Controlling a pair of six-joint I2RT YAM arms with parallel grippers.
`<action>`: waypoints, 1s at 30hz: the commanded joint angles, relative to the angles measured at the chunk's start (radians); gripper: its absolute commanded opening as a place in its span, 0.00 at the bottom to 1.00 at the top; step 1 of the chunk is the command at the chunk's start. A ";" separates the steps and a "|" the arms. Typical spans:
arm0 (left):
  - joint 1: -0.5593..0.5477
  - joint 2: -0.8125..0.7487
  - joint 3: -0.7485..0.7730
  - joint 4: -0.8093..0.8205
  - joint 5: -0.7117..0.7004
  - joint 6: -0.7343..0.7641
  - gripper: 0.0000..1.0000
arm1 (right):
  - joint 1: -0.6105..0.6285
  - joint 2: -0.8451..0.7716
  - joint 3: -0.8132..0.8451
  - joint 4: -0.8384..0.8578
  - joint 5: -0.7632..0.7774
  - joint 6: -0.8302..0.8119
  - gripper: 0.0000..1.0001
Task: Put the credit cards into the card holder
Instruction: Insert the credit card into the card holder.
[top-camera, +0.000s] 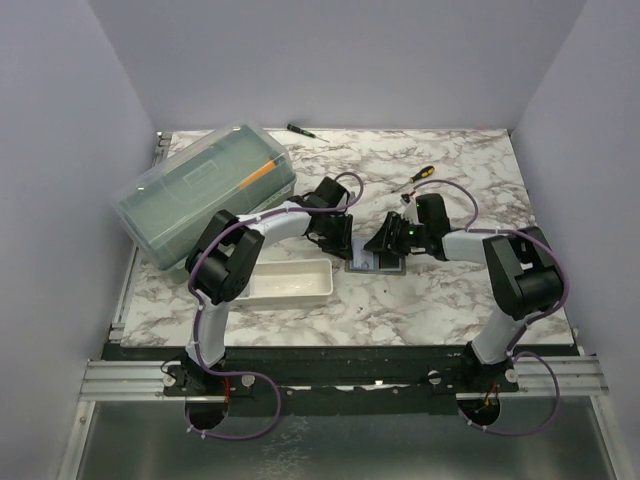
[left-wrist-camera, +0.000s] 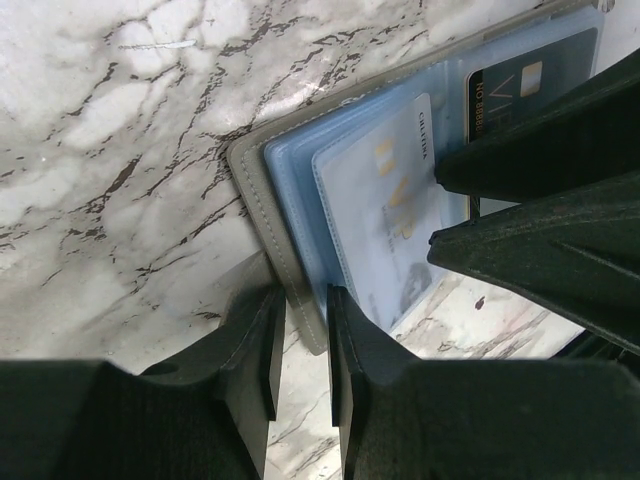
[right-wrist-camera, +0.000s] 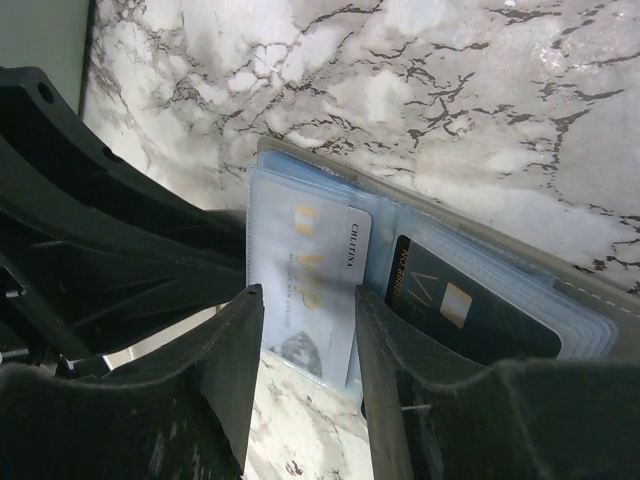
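Note:
The grey card holder lies open on the marble table between my two grippers, its blue see-through sleeves up. A pale credit card sits partly in one sleeve, its inner end sticking out over the holder's middle. A black credit card sits in the neighbouring sleeve. My right gripper is open, its fingers astride the pale card. My left gripper has a narrow gap and stands over the holder's grey stitched edge. The pale card and black card also show there.
A white oblong tray lies left of the holder by the left arm. A big translucent greenish lidded box stands at the back left. A yellow-handled screwdriver and a dark one lie further back.

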 joint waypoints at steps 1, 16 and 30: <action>-0.011 -0.003 0.017 0.013 0.012 0.013 0.29 | 0.021 -0.037 -0.004 -0.016 0.006 0.042 0.46; 0.007 -0.135 0.019 -0.023 -0.019 0.006 0.40 | 0.021 -0.081 -0.020 -0.126 0.085 -0.020 0.26; -0.001 -0.068 0.056 0.034 0.125 -0.087 0.45 | 0.021 0.004 -0.042 -0.060 0.128 0.020 0.02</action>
